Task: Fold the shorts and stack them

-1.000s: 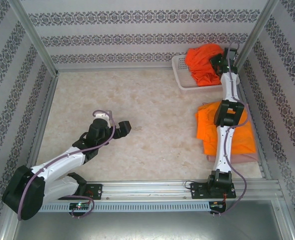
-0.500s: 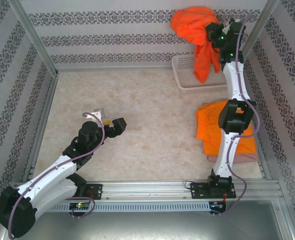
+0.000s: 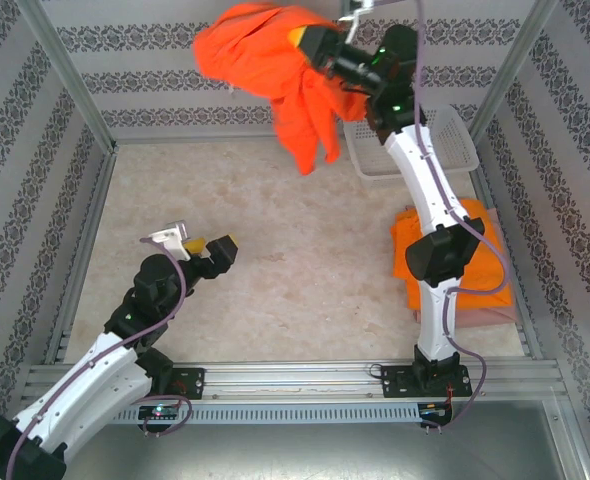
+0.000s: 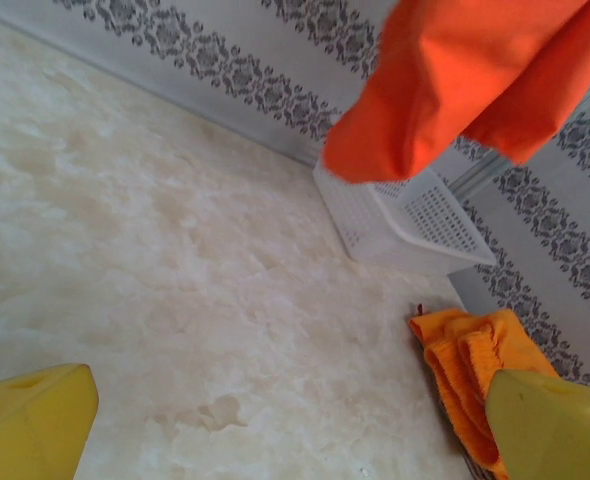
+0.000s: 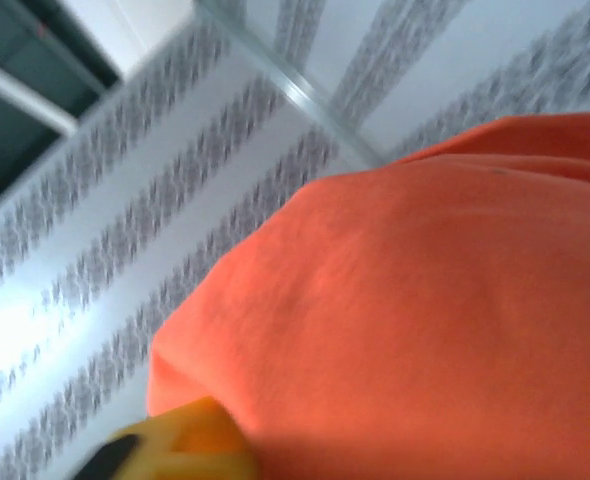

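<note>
My right gripper (image 3: 313, 47) is raised high near the back wall, shut on a pair of bright orange shorts (image 3: 265, 65) that billows to the left and hangs over the table. In the right wrist view the orange shorts (image 5: 425, 300) cover the jaws, with one yellow finger (image 5: 175, 445) showing. A folded stack of orange shorts (image 3: 480, 270) lies on a pink pair (image 3: 495, 316) at the right. My left gripper (image 3: 211, 250) hovers open over the left part of the table, nothing between its yellow fingers (image 4: 35, 420). The left wrist view shows the hanging shorts (image 4: 455, 80) and the stack (image 4: 465, 350).
A white mesh basket (image 3: 445, 135) stands at the back right corner, also seen in the left wrist view as the basket (image 4: 415, 215). Patterned walls and metal posts enclose the table. A metal rail (image 3: 295, 378) runs along the near edge.
My right arm lifted the orange shorts out of the basket and swung them up and to the left. My left arm drew back toward the left.
</note>
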`<act>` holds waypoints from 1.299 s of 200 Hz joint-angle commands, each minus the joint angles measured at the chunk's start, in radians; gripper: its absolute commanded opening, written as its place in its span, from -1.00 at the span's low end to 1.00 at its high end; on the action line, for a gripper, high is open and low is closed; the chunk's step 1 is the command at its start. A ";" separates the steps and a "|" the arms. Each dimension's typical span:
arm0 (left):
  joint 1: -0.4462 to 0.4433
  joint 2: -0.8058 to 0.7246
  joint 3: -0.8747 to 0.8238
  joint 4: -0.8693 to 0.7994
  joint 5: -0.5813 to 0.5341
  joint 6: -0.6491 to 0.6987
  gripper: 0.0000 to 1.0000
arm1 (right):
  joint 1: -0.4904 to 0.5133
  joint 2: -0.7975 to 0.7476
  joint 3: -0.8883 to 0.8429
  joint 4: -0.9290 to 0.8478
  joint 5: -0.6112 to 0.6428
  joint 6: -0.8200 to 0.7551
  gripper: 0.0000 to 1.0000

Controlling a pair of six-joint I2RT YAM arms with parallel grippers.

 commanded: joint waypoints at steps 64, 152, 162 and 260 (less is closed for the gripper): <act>0.016 -0.234 0.176 -0.486 -0.331 -0.004 1.00 | 0.058 -0.295 -0.636 -0.299 0.295 -0.654 0.95; 0.459 0.032 0.173 -0.552 0.040 -0.105 1.00 | 0.152 -0.716 -1.213 -0.248 0.463 -0.723 0.95; 0.564 0.107 0.158 -0.501 0.170 -0.111 1.00 | 0.171 -0.755 -1.263 -0.250 0.482 -0.727 0.95; 0.850 0.680 0.271 -0.409 0.297 -0.034 0.90 | 0.211 -1.073 -1.619 -0.257 0.580 -0.719 0.95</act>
